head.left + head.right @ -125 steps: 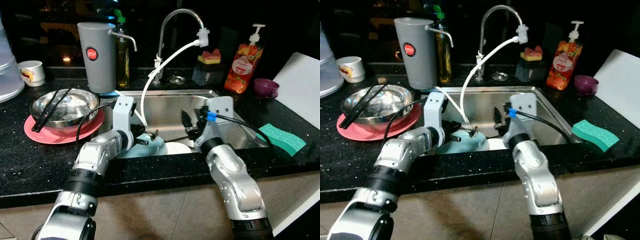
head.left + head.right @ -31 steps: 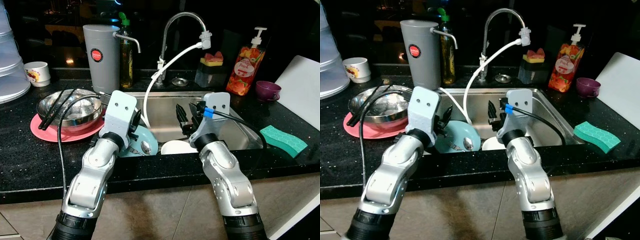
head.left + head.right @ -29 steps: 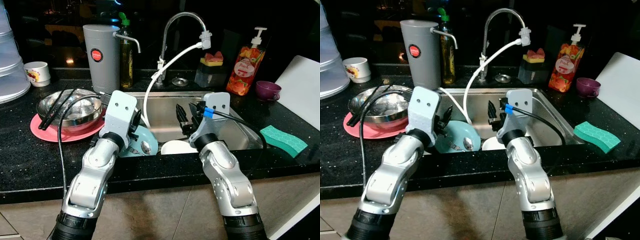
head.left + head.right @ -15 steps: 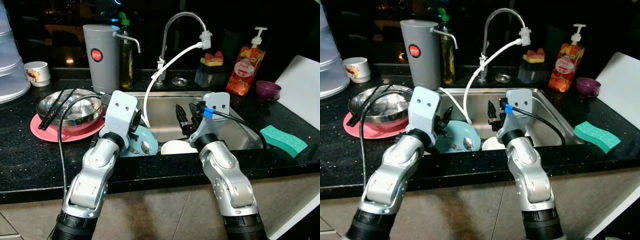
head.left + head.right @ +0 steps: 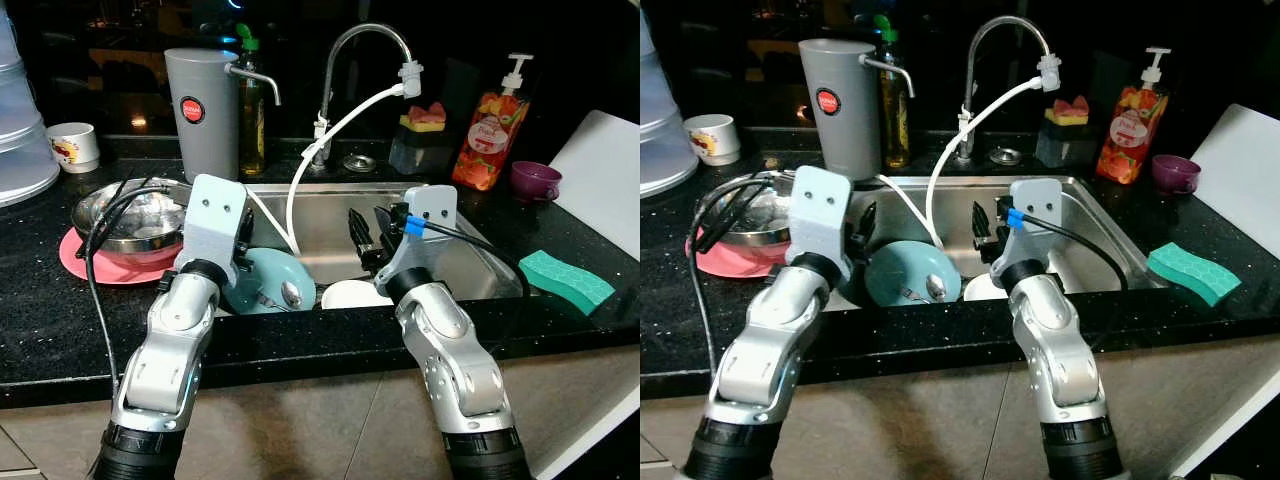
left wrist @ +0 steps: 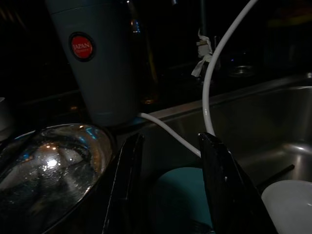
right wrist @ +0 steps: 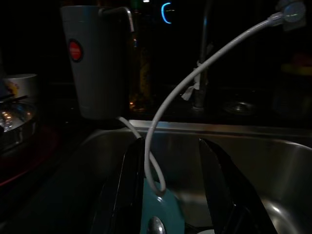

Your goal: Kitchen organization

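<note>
The blue plate (image 5: 265, 283) with a spoon (image 5: 290, 293) and a white bowl (image 5: 350, 295) sit in the sink (image 5: 330, 215) (not tidied yet). Left pincer (image 6: 170, 185) and right pincer (image 7: 168, 190) hang released above, holding nothing. Most work looks left.

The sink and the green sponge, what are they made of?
The sink looks like shiny steel: silver-grey walls with bright glints. The green sponge, lying on the dark speckled counter, looks like soft foam with a dull, patterned top, though its feel can't be judged from here.
</note>
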